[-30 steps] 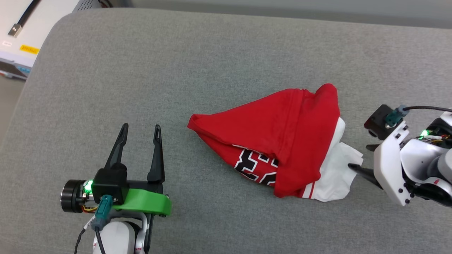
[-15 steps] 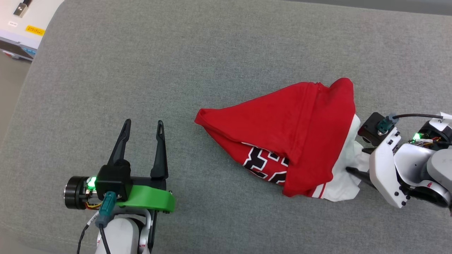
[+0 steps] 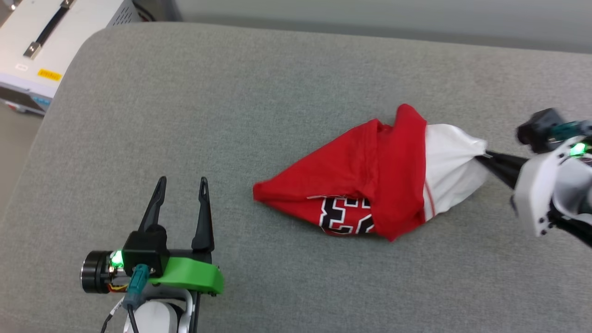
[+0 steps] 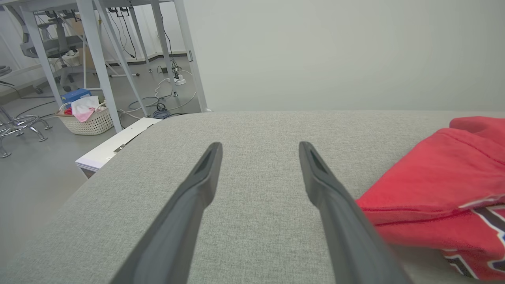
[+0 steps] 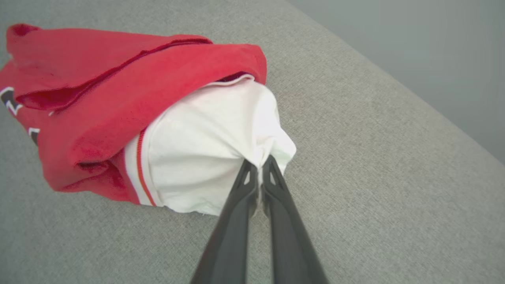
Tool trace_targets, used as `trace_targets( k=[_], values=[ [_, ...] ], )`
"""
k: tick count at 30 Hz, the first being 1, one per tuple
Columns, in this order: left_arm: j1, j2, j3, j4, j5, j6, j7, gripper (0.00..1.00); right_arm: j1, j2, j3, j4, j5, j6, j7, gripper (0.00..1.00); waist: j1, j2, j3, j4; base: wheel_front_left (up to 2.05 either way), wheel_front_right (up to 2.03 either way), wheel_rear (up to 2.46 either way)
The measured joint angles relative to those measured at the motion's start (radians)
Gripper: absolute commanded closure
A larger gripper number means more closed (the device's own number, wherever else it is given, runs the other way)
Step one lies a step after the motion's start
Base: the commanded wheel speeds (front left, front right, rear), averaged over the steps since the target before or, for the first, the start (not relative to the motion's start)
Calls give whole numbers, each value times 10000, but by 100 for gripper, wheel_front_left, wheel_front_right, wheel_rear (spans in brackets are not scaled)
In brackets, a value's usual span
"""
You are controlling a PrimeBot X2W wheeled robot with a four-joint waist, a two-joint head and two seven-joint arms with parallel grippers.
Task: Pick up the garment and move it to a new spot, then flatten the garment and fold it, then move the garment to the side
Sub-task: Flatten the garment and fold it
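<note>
Formerly wide right gripper (image 5: 260,165) now clamped on white sleeve (image 3: 451,175) of garment (image 3: 384,180)

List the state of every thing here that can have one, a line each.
garment: bunched and unfolded, lying on the grey cushion, its white sleeve gathered to a point.
right gripper: shut on the tip of the white sleeve.
left gripper: open, empty, apart from the garment.
</note>
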Motion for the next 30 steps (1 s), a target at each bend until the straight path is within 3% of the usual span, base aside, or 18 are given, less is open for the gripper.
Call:
trace_targets(
  k=[7,13,18,23,29,30],
  values=[
    [336,2,111,4,15,-67,0,0,1321,-1093,-1570,240,1034,0,-899,100,0,0,-549,-470,0,0,0],
    [470,2,171,-8,84,-92,0,0,3272,-1440,-2650,1300,1992,0,-1530,100,-1,0,-797,-837,0,0,0],
    [538,0,196,-13,86,-98,0,0,4921,-1290,-3009,2426,2606,0,-1797,100,-1,0,-882,-976,0,0,0],
    [569,0,211,-6,104,-142,0,0,6122,-663,-3116,3467,3145,2,-1779,100,-1,0,-905,-1010,0,0,0],
    [569,2,215,23,159,-176,0,0,6313,-301,-3321,3946,3206,2,-2148,100,-1,0,-929,-1059,0,0,0],
    [570,4,221,29,161,-176,0,0,6312,-234,-3361,3981,3097,0,-2380,57,-1,0,-947,-1079,0,0,0]
  ],
)
